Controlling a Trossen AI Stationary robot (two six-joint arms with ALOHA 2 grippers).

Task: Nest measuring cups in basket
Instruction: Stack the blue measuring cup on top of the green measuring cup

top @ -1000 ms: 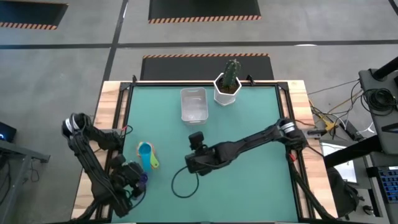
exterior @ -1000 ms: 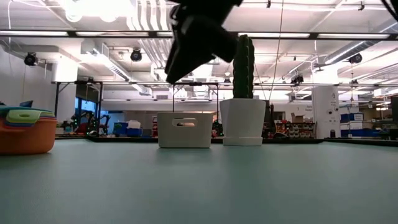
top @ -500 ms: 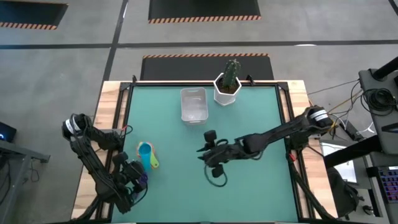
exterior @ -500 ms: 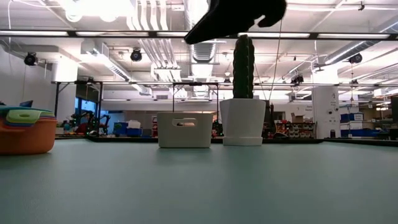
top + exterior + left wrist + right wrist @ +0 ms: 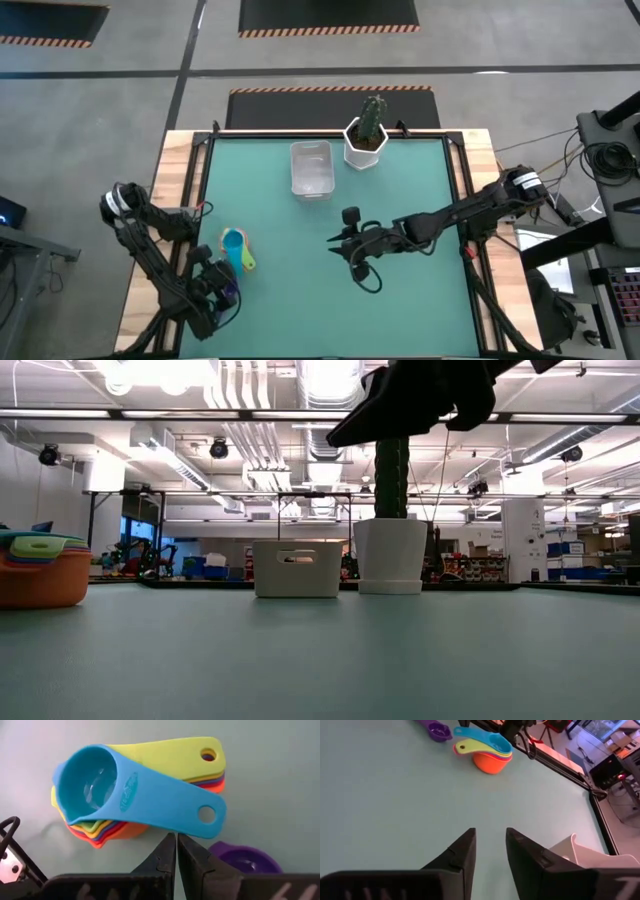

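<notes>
Basket (image 5: 311, 168) upper centre, looks empty. Measuring cups (image 5: 236, 249) stacked lower left, purple cup (image 5: 245, 859) loose beside them. Left gripper (image 5: 176, 851) pressed together, empty. Right gripper (image 5: 489, 845) mid-table, jaws slightly apart, empty.

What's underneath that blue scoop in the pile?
Under the blue scoop lies a yellow-green one, then thin edges of purple, red and orange cups nested below. Their bowls are covered, so the exact count can't be seen.
</notes>
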